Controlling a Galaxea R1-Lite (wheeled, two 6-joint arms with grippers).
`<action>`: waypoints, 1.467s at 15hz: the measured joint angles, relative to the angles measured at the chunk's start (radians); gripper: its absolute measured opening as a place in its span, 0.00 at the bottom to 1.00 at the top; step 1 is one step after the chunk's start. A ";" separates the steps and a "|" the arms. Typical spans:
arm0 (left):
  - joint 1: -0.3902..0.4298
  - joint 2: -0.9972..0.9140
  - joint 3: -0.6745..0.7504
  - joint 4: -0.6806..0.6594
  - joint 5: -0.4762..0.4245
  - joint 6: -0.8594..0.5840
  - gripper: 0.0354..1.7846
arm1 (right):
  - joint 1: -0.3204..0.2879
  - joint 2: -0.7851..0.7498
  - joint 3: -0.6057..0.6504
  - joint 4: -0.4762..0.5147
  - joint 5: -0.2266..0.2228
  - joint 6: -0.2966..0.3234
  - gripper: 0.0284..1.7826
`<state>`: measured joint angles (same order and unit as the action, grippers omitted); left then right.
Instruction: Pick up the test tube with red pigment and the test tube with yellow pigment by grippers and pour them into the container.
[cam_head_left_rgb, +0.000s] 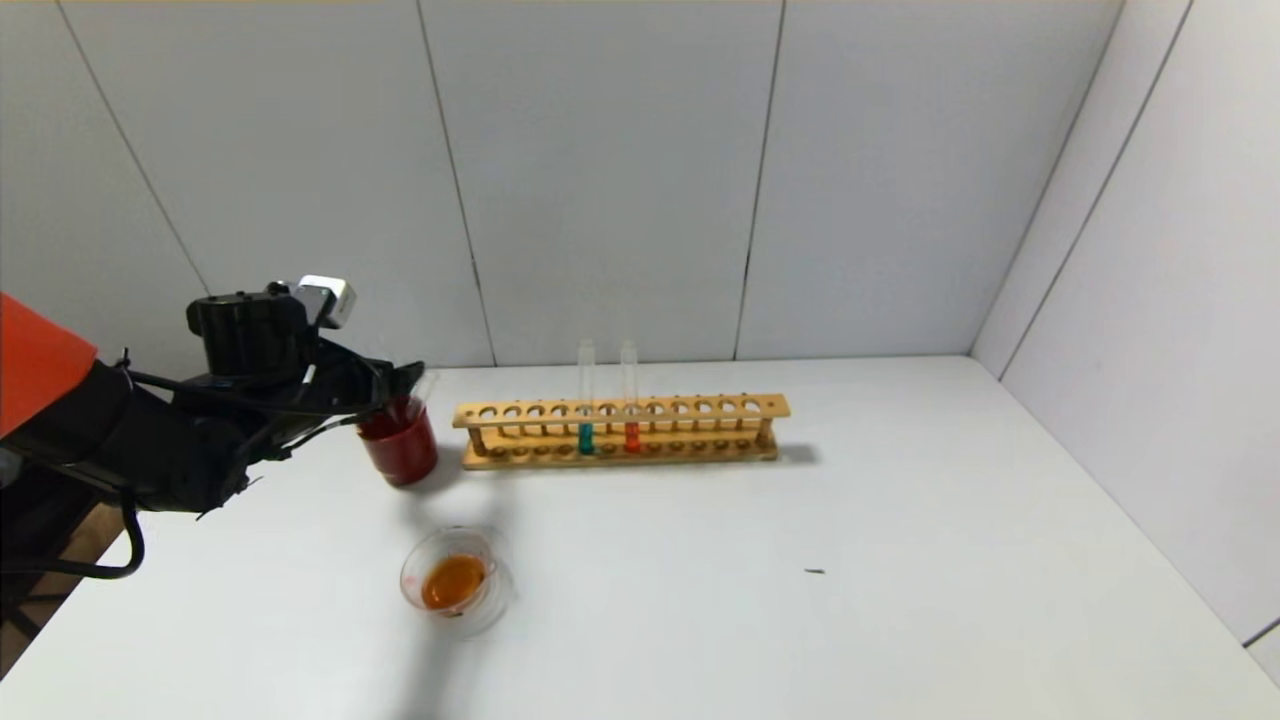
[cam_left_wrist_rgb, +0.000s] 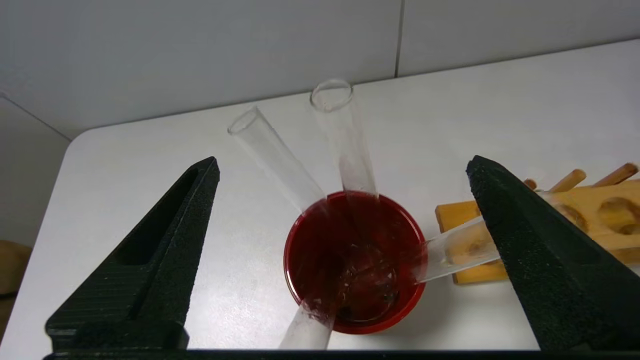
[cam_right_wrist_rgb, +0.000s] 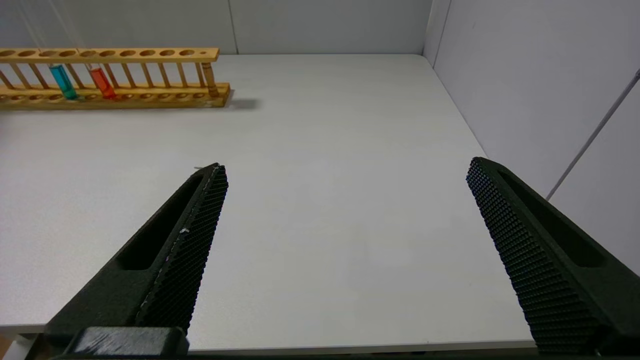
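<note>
the left end effector hangs released over a dark red cup holding empty tubes. the right end effector is released above the bare desk. the container, holding orange liquid, sits in front of the cup; a red pigment tube stands in the wooden rack.

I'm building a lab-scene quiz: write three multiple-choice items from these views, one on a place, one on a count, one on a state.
1. Where is the left claw?
A. over the red cup
B. over the glass dish
C. beside the rack's far end

2. How many tubes stand in the wooden rack?
A. one
B. two
C. four

3. The right claw is:
A. open
B. holding a tube
C. shut

Answers:
A, the red cup lies between its fingers.
B, teal tube and orange-red tube.
A, fingers spread, nothing between.
</note>
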<state>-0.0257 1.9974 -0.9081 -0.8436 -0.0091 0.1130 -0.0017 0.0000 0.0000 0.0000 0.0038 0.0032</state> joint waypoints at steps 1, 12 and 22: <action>-0.004 -0.010 -0.006 0.004 0.000 0.002 0.97 | 0.000 0.000 0.000 0.000 0.000 0.000 0.98; -0.037 -0.379 -0.106 0.346 0.008 0.022 0.97 | 0.000 0.000 0.000 0.000 0.000 0.000 0.98; -0.037 -1.389 0.275 0.727 0.004 0.088 0.97 | 0.000 0.000 0.000 0.000 0.000 0.000 0.98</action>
<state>-0.0630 0.6081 -0.6334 -0.1168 -0.0047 0.2006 -0.0017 0.0000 0.0000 0.0000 0.0043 0.0032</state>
